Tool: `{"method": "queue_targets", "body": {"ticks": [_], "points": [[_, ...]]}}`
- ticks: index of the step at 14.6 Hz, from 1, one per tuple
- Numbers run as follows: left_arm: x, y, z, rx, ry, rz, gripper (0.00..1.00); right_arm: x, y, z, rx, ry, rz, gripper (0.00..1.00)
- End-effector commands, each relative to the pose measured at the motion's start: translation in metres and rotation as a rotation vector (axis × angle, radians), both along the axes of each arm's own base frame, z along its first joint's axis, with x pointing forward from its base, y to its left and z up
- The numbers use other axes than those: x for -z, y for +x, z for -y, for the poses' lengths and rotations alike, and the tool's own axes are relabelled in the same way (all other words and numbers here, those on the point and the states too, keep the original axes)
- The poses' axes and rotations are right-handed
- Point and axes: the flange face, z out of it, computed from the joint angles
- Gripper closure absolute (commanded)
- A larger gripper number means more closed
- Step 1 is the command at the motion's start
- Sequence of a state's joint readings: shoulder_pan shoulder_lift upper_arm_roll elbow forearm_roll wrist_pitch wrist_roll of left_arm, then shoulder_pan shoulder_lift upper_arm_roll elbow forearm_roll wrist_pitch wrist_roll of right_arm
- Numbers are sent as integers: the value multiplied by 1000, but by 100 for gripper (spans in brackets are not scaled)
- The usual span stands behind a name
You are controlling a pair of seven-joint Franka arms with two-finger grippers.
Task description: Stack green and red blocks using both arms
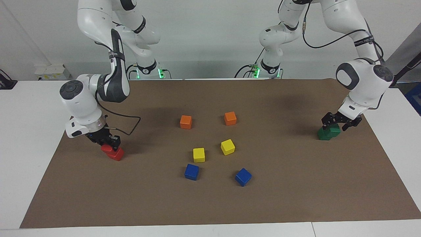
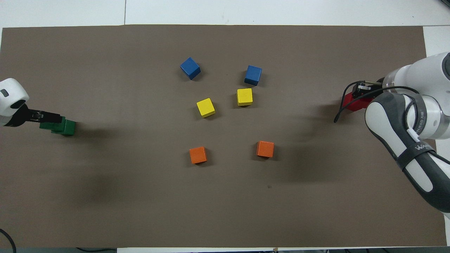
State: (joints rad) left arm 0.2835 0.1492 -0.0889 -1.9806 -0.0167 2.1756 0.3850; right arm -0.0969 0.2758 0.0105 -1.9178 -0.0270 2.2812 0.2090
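Brown mat [image 1: 296,184] as landmark: at its left-arm end, the left gripper [image 1: 340,124] is just over the upper of two stacked green blocks [image 1: 329,132], fingers wide open. At its right-arm end, the right gripper [image 1: 104,141] clasps the upper of two stacked red blocks [image 1: 113,152]. Mid-mat lie two orange cubes [image 1: 185,121], two yellow cubes [image 1: 199,155] and two blue cubes [image 1: 191,171], loose and apart.

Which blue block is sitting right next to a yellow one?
The blue block toward the right arm's end sits right beside a yellow block. The other blue block, turned cornerwise, has a clear gap between it and its nearest yellow block.
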Motion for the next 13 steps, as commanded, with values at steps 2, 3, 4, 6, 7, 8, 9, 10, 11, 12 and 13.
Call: {"method": "queue_targets", "body": {"ticks": [2,3,4,6,7,8,9,10,11,12,13], "points": [[-49,-4,2,-15,1,38,0,-3,-9,3,21,-17,15,100],[-64,-2,4,-44,3,63,0,-2,-10,3,21,-16,13,100],[-74,0,9,-85,-2,61,0,-1,-10,5,26,-16,12,100],[-107,6,27,-199,-16,51,0,-1,-11,7,29,-16,12,100],[-120,7,36,-231,-17,44,0,-2,-11,7,28,-17,13,100],[-128,6,45,-250,-19,26,0,-1,-11,7,28,-17,11,100],[-143,1,56,-250,-15,25,0,-1,-11,7,28,-17,11,100],[-154,-5,65,-252,-14,23,0,-1,-11,8,29,-17,11,100],[-163,-11,70,-272,-14,21,0,0,-11,8,28,-17,11,100],[-167,-14,74,-290,-14,7,0,0,-11,8,28,-18,13,100],[-176,-17,77,-292,-14,2,0,0,-11,10,31,-18,13,100]]}}
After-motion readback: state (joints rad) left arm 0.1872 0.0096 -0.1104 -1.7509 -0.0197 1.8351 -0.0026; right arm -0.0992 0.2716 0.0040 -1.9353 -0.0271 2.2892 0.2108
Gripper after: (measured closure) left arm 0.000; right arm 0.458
